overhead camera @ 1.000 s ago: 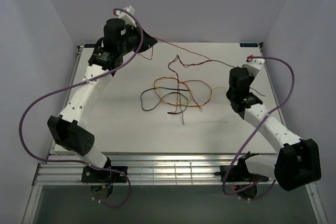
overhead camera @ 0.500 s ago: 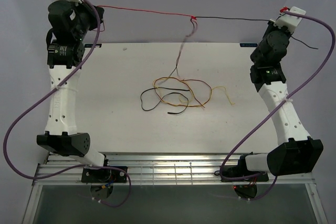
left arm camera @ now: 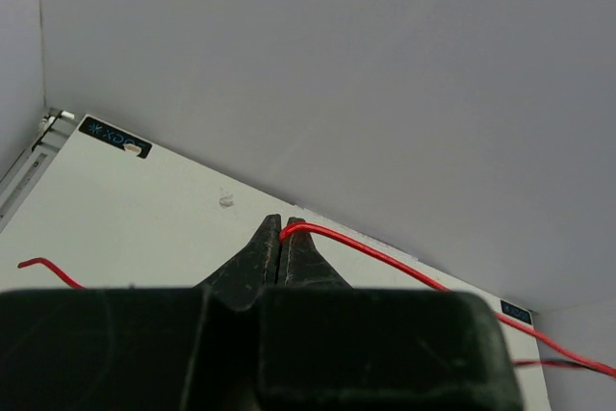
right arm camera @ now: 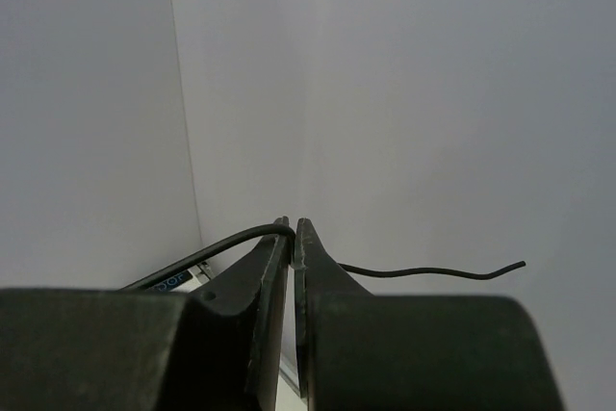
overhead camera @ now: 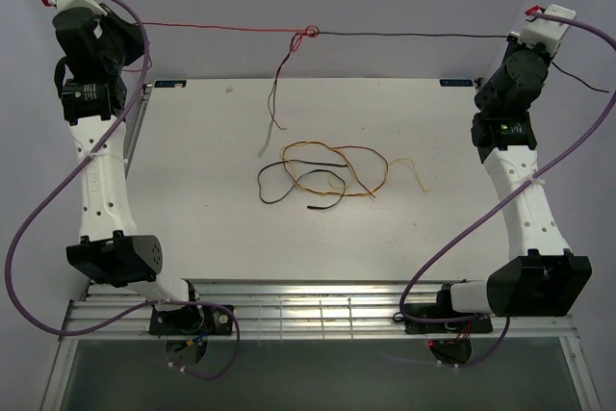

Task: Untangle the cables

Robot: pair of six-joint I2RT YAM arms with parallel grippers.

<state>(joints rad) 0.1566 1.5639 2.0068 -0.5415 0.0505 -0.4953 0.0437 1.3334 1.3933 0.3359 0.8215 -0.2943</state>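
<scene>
A red cable (overhead camera: 226,27) and a black cable (overhead camera: 414,35) are stretched in one taut line high above the table, joined at a small knot (overhead camera: 309,33). A dark loose end (overhead camera: 279,74) hangs from the knot. My left gripper (overhead camera: 143,28) is shut on the red cable's end, with the pinch seen in the left wrist view (left arm camera: 281,230). My right gripper (overhead camera: 508,40) is shut on the black cable (right arm camera: 226,241), whose short tail (right arm camera: 433,272) sticks out past the fingers. A yellow-orange cable (overhead camera: 358,153) and another black cable (overhead camera: 274,188) lie looped together on the table.
The white table (overhead camera: 192,199) is closed in by grey walls at the back and on both sides. Purple hoses (overhead camera: 29,228) loop out from both arms. The slatted metal rail (overhead camera: 308,310) and the arm bases are at the near edge.
Both arms have swung further out and up, drawing the red and black line tighter. The knot has shifted left, and the hanging end has lifted off the pile on the table.
</scene>
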